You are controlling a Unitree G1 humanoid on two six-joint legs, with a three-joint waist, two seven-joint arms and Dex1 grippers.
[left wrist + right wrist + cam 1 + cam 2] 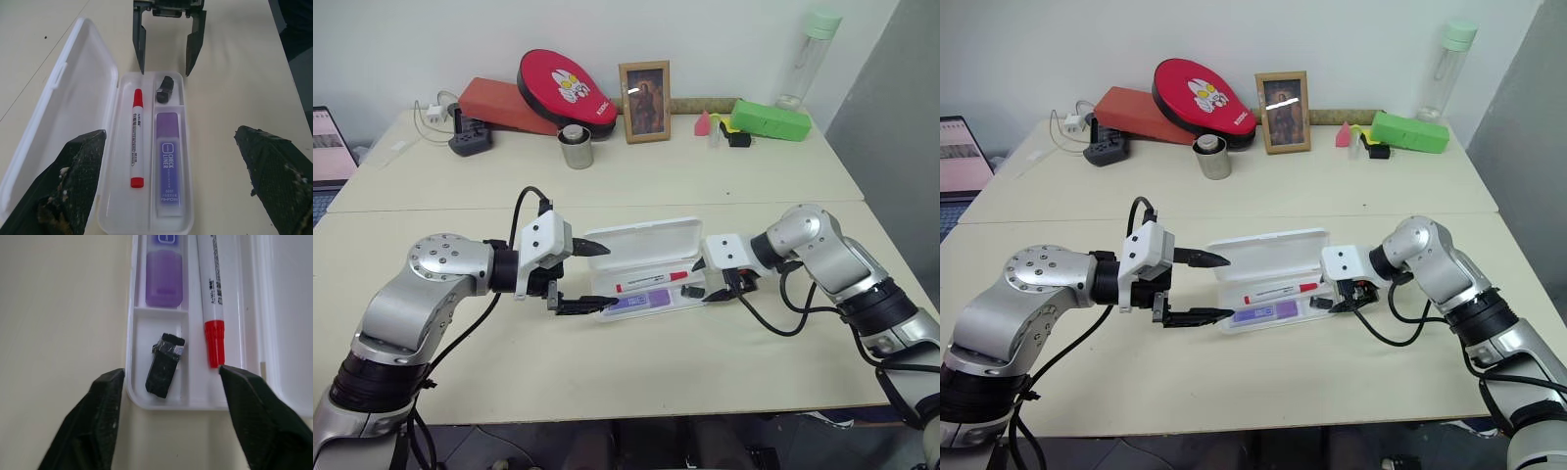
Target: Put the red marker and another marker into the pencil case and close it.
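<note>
The pencil case [646, 240] lies open on the table, its lid tipped back. Inside, the red marker [136, 138] lies beside another marker, a purple highlighter [169, 161], and a small black piece [165, 364] sits in the end compartment. At the case's left end my left gripper [597, 278] is open, one finger above the lid and one by the tray's front corner. My right gripper [697, 279] is open at the right end, holding nothing; its fingers [100, 421] flank the end wall of the tray.
Along the table's back edge stand a green case [769, 119], a clear bottle [808, 54], a picture frame [644, 88], a metal cup [576, 147], a red oval pad [568, 86] on an orange-red box [499, 103], and a charger [470, 137]. A laptop [328, 147] is at far left.
</note>
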